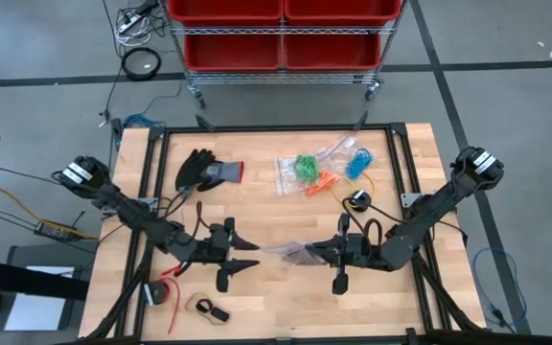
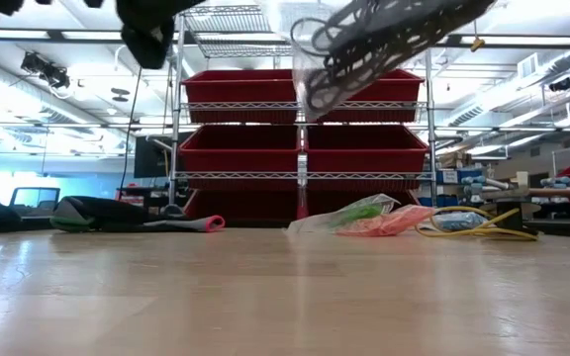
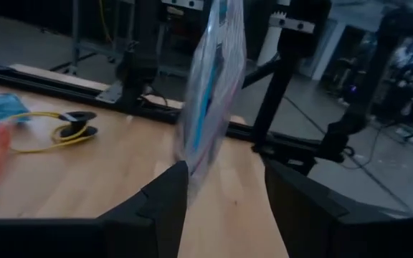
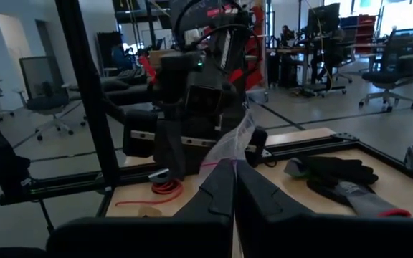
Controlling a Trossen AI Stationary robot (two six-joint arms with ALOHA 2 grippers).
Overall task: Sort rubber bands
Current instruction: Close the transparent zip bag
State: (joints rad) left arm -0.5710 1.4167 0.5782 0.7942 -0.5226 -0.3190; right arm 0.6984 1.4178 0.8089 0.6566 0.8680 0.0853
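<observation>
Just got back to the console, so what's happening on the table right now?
The right tool is shut on a clear plastic bag, holding it up over the middle of the table. The left tool faces it with fingers open on either side of the bag's free end, not yet closed. Bags of green, orange and blue rubber bands lie farther back, beside two black gloves.

Counts as observed: two arms, each with one gripper, the left gripper (image 1: 253, 254) and the right gripper (image 1: 307, 252). One clear bag (image 1: 284, 250) is held between them. Three bags of rubber bands (image 1: 307, 171) are counted on the table (image 1: 286, 297), possibly more. Two gloves (image 1: 206, 171), one yellow cable (image 1: 372, 204).
</observation>
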